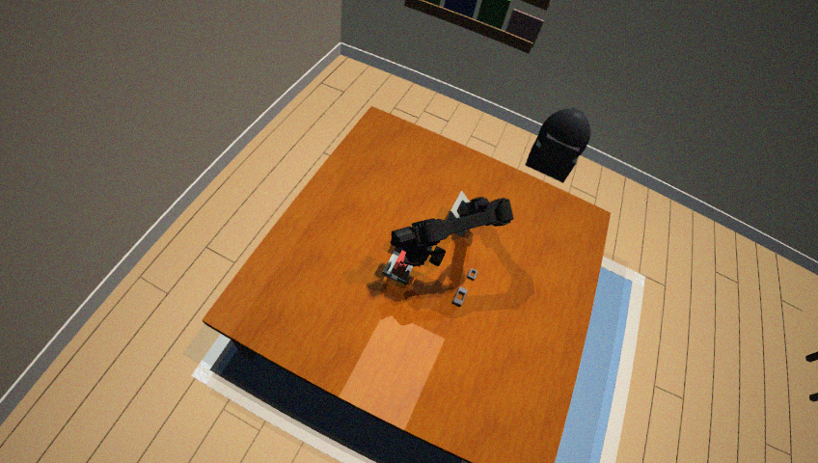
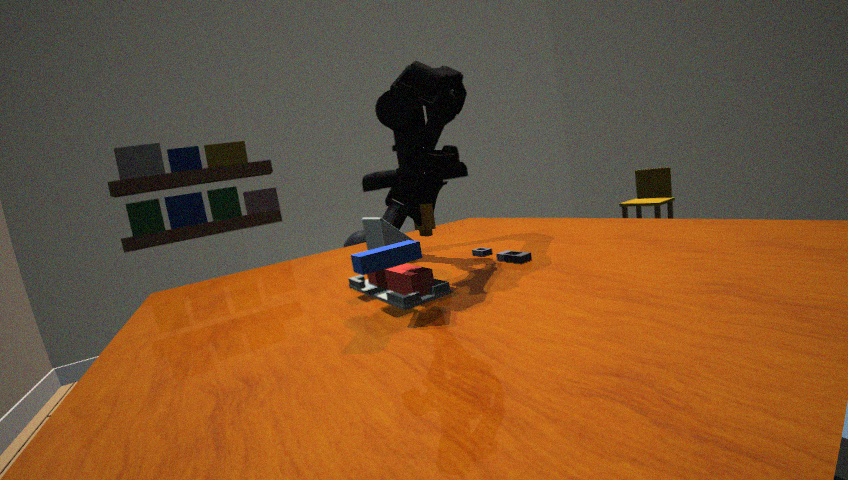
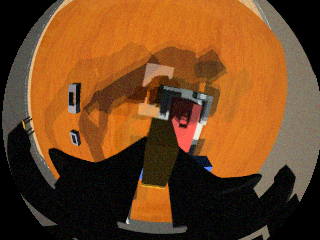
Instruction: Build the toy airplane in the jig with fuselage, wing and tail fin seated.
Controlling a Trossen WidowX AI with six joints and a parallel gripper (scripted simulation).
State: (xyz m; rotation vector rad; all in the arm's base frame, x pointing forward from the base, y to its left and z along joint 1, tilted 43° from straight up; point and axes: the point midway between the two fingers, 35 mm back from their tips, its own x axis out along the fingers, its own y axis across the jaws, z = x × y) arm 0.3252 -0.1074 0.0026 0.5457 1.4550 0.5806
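A black gripper (image 2: 423, 224), closed on a small olive-brown tail fin (image 2: 426, 218) that looks light, rigid and best pinched by its flat sides, hangs above the jig (image 2: 399, 293), where a boxy red fuselage (image 2: 407, 278) lies under a flat blue wing (image 2: 385, 256).

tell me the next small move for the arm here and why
Probably ease the gripper down toward the tail end of the red fuselage. It is shut on the brownish tail fin, which hangs above and behind the plane; the blue wing already lies across the fuselage in the jig, so the fin is what remains.
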